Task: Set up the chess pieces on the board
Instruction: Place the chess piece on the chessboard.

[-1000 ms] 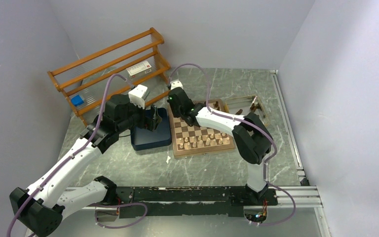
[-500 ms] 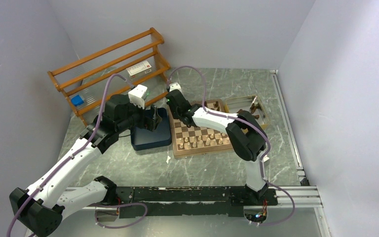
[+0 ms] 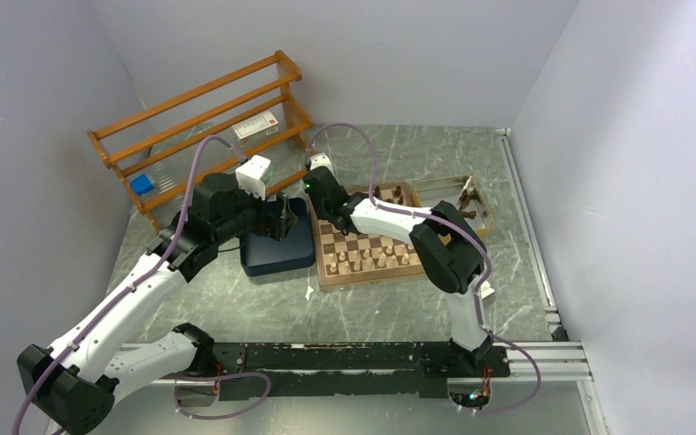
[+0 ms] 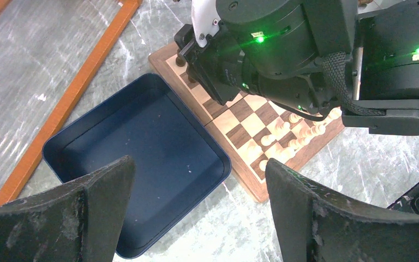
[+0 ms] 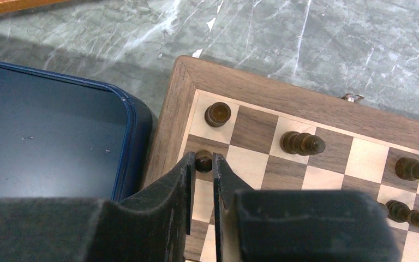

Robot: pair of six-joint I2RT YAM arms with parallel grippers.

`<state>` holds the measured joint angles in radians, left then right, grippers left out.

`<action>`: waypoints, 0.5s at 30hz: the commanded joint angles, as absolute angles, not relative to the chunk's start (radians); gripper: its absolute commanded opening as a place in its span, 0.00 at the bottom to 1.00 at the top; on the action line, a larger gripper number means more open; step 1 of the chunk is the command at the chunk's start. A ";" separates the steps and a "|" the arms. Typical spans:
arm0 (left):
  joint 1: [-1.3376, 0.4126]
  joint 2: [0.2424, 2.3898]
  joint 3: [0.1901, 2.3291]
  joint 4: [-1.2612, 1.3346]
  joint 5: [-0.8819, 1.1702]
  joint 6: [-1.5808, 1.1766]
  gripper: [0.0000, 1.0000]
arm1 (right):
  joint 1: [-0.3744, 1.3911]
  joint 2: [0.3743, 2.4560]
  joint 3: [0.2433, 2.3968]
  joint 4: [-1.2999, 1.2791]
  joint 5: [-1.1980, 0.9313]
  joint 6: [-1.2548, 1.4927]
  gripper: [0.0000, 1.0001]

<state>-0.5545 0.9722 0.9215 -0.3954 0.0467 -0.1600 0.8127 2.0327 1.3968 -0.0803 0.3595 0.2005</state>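
Note:
The board (image 3: 372, 237) lies mid-table and also shows in the right wrist view (image 5: 169, 114) and the left wrist view (image 4: 241, 109). My right gripper (image 5: 203, 164) is shut on a small dark brown chess piece (image 5: 203, 159) over the dark square beside the board's left border. Whether the piece touches the square I cannot tell. Other dark chess pieces stand near it: one on the corner square (image 5: 217, 114), one two squares right (image 5: 303, 143). From above, the right gripper (image 3: 315, 201) is at the board's far-left corner. My left gripper (image 4: 196, 164) is open and empty above the tray's edge (image 3: 283, 217).
A dark blue tray (image 3: 276, 249) touches the board's left side and looks empty (image 4: 142, 136). Pale cream chessmen (image 3: 372, 261) stand on the near rows. A wooden rack (image 3: 199, 127) stands at the back left. A brass-coloured tray (image 3: 453, 195) sits right of the board.
My right gripper has moved down a little, at the board's far-left corner. The left arm has not moved.

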 commanded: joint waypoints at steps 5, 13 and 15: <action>-0.551 0.959 0.916 -0.387 0.044 -0.149 0.93 | 0.815 2.052 1.405 -0.076 0.382 0.194 0.21; -0.552 0.960 0.914 -0.387 0.044 -0.148 0.93 | 0.816 2.056 1.412 -0.072 0.367 0.192 0.26; -0.552 0.959 0.914 -0.387 0.044 -0.148 0.93 | 0.816 2.058 1.415 -0.076 0.367 0.194 0.27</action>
<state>-0.5541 0.9722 0.9215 -0.3954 0.0467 -0.1600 0.8127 2.0338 1.3968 -0.0803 0.3584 0.1974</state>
